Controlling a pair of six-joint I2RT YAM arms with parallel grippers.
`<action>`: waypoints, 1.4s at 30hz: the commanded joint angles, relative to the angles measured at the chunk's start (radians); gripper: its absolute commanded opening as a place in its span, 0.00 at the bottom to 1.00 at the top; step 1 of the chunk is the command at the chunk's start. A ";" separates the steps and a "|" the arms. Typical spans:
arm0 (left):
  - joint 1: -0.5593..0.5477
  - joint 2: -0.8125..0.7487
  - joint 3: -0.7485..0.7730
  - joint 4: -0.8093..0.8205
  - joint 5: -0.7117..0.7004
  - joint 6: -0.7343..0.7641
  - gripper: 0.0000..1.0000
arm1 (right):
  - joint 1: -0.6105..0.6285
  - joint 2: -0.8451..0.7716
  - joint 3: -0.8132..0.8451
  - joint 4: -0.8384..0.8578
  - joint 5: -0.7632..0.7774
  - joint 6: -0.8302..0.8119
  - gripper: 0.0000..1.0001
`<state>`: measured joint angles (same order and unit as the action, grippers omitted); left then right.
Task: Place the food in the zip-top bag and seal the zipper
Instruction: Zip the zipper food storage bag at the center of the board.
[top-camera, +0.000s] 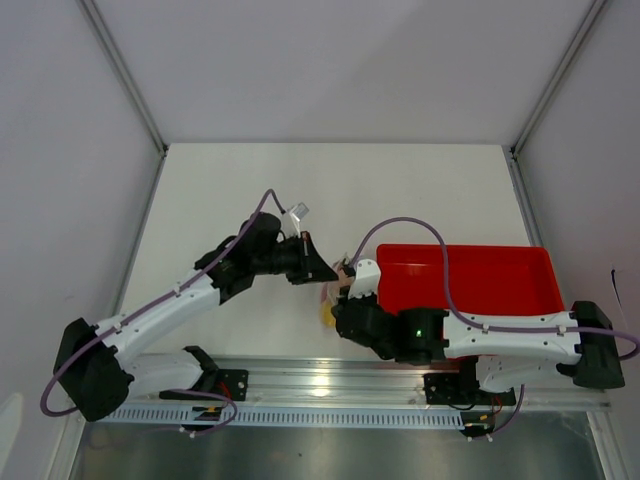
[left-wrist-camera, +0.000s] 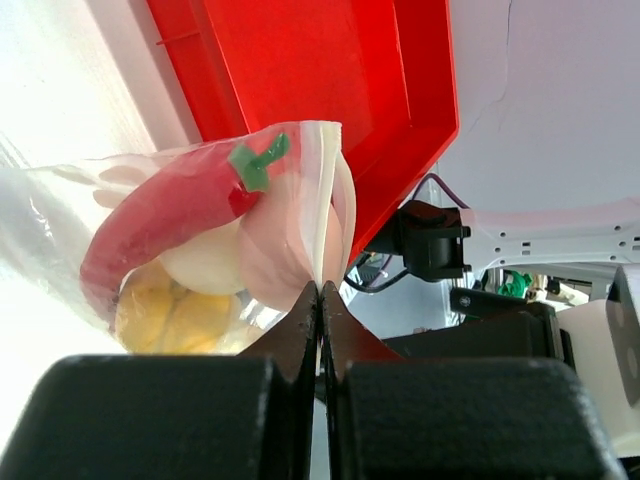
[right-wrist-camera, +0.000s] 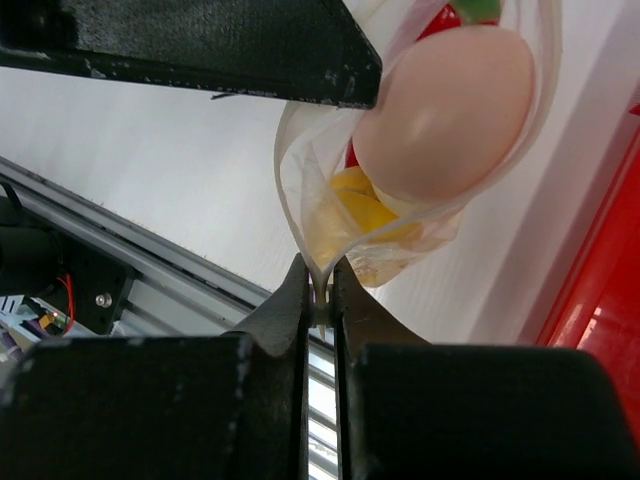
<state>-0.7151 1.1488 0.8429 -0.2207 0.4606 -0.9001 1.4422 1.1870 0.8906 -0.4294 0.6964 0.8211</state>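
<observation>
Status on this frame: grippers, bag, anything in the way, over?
Left gripper, right gripper both shut on zip-top bag edge. Food inside the bag. Zipper seal unreadable. Red tray alongside, nothing blocking.

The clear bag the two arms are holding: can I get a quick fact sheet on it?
bag: zip-top bag, held between both arms
left gripper: shut on one bag edge
right gripper: shut on another edge
inside: red pepper, pale egg, yellow piece
zipper: not clearly seen; sealed or not, cannot tell
nearby: red tray, on the right arm's side
</observation>
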 joint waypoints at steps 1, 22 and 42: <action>0.002 -0.049 -0.008 0.014 -0.025 0.010 0.01 | -0.005 -0.046 0.053 -0.032 0.052 -0.039 0.00; 0.025 -0.216 -0.097 -0.055 -0.183 0.214 0.60 | -0.253 -0.267 -0.082 -0.062 -0.465 -0.343 0.00; 0.052 -0.213 0.005 -0.203 -0.137 0.306 0.69 | -0.240 -0.188 -0.029 -0.126 -0.696 -0.451 0.00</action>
<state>-0.6716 0.9123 0.7883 -0.3935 0.2722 -0.6353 1.1919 0.9932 0.8379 -0.5720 0.0055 0.3943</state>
